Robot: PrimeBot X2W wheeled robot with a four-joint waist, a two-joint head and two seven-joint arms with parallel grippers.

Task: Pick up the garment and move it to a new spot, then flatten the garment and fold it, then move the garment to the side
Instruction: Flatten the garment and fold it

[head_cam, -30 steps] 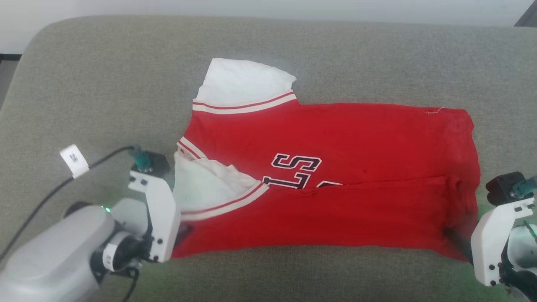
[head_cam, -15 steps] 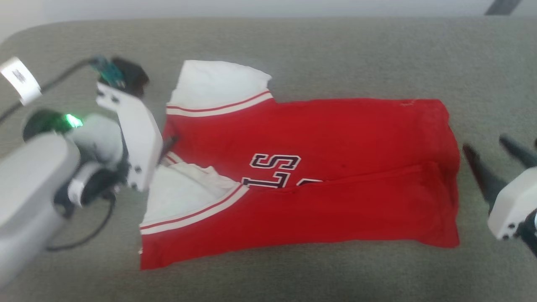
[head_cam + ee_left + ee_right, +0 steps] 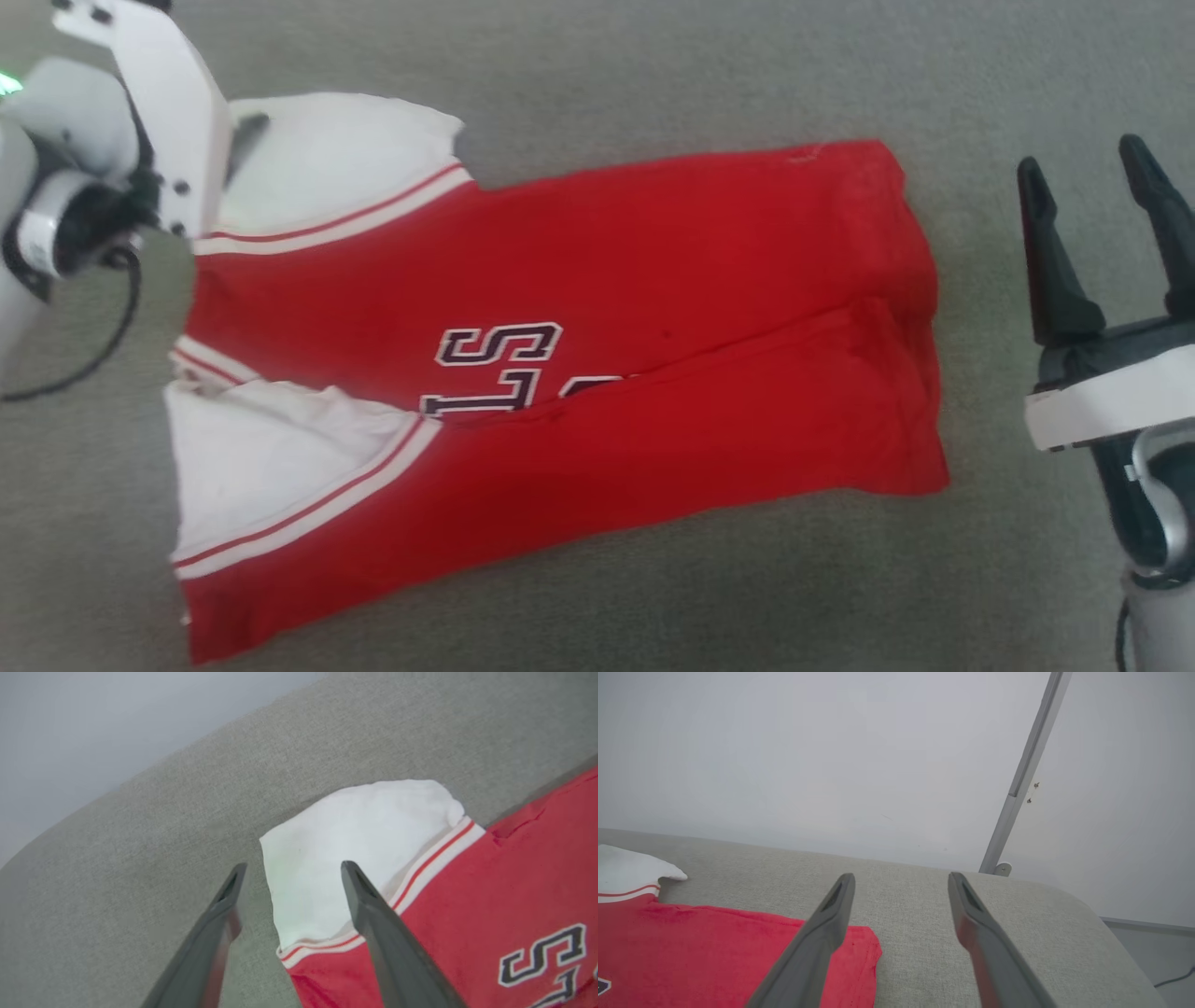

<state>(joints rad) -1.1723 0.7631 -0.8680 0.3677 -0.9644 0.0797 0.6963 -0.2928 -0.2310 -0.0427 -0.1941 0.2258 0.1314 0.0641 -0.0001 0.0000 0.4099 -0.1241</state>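
Now both claws are open and hold nothing. My left gripper point(image 3: 294, 865) has its fingers spread astride the edge of the white sleeve flap point(image 3: 355, 826), one finger over bare upholstery and the other over the striped trim band point(image 3: 434, 858); whether either touches the cloth I cannot tell. My right gripper point(image 3: 1080, 154) stands just as wide beside the far hem, apart from it. The garment point(image 3: 653, 280) lies flat across the middle of the grey cushion point(image 3: 653, 75), its near long edge folded up along a crease point(image 3: 747, 350) that covers part of the lettering point(image 3: 499, 343). Judgement: the fold is partly done and the far edge comes next. To do it well, I should come in low, pinch trim and lining together at the flap, take the matching corner on the right, and lift both evenly so the crease holds. The fabric looks thin, matte and limp; the trim seems firmer. The cushion is coarsely woven and will probably drag the cloth.
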